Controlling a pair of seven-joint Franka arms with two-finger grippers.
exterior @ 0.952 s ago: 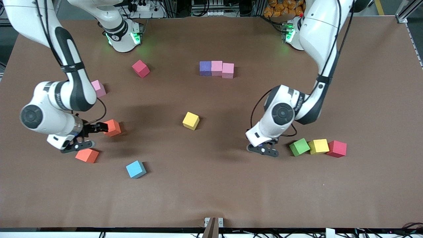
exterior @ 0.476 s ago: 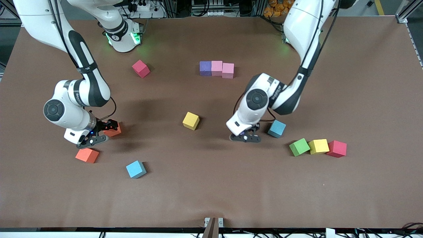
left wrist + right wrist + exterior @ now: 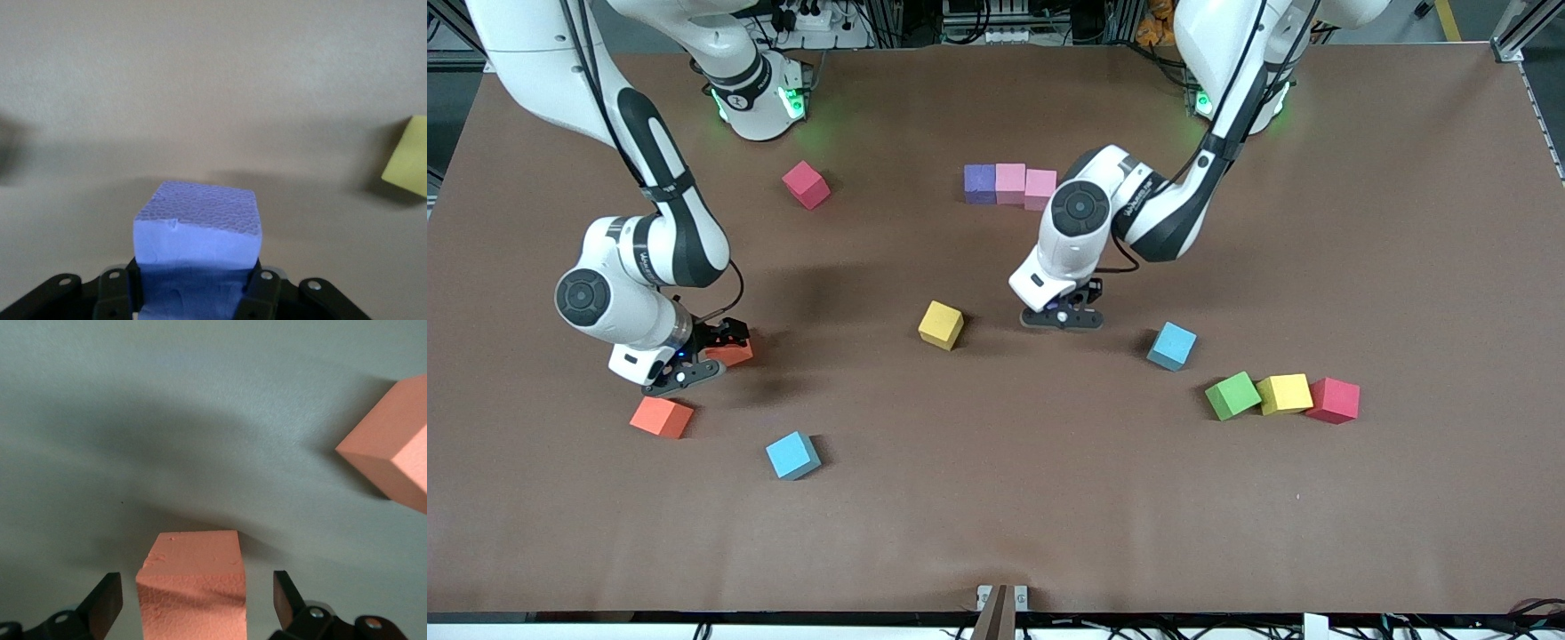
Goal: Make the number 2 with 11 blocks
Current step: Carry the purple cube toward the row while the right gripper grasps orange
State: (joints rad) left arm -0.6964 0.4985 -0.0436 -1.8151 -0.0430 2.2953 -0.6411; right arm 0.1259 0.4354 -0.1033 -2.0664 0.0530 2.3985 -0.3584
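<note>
Two wrist-only details: left gripper clamping purple cube, right gripper agape around orange cube.

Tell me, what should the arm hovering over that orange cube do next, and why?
Probably close its fingers on it. The right tool stands open with an orange cube between its fingers, apart from both, so closing would grip it. The left tool is already shut on a purple cube above the table, near the purple-and-pink row it likely belongs with.

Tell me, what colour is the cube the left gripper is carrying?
Purple cube, held in the left gripper; clearest in the left wrist view.
</note>
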